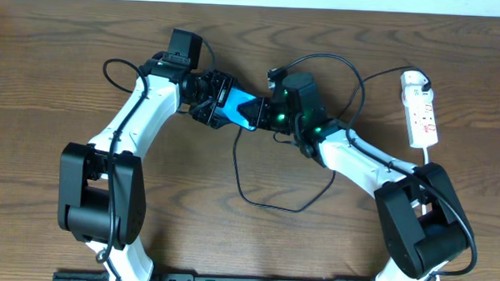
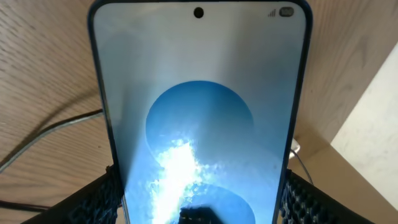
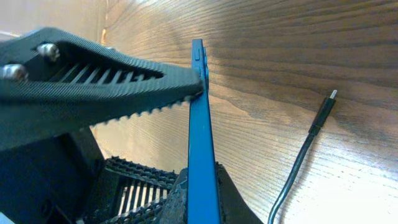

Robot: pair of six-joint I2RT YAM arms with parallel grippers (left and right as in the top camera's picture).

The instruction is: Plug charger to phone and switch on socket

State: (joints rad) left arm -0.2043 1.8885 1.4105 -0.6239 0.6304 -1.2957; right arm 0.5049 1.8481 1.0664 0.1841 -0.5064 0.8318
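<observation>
Phone point(image 1: 238, 109) a little behind mid-desk, between the two wrists, blue screen lit and facing the left wrist camera. Gripped across its width by the left jaws, set wide, one ribbed pad point(image 2: 93, 200) on each long edge near the lower end. Seen edge-on from the right wrist. Right jaws closed tight with the phone's thickness between them, left gripper's toothed tip touching the phone's side edge. Lifted clear of the wood.

Charger point(image 1: 235, 161) loose on the desk point(image 1: 53, 58): connector tip point(image 3: 322, 113) lying flat, apart from the phone and from both jaws. Black cable looping forward between the arms, then arching behind the right wrist toward the socket's far end. Plug itself not made out.

Socket point(image 1: 421, 113) well to the right, lying lengthwise toward the far edge, thick white cord trailing from its near end toward the right arm's base. Only a narrow strip of wood between it and the right edge of the overhead view.

Broad bare wood at far left and in front between the two arm bases, crossed there only by the cable loop. Far desk edge not far behind the left wrist, pale surface beyond it. Black rail along the near edge.
</observation>
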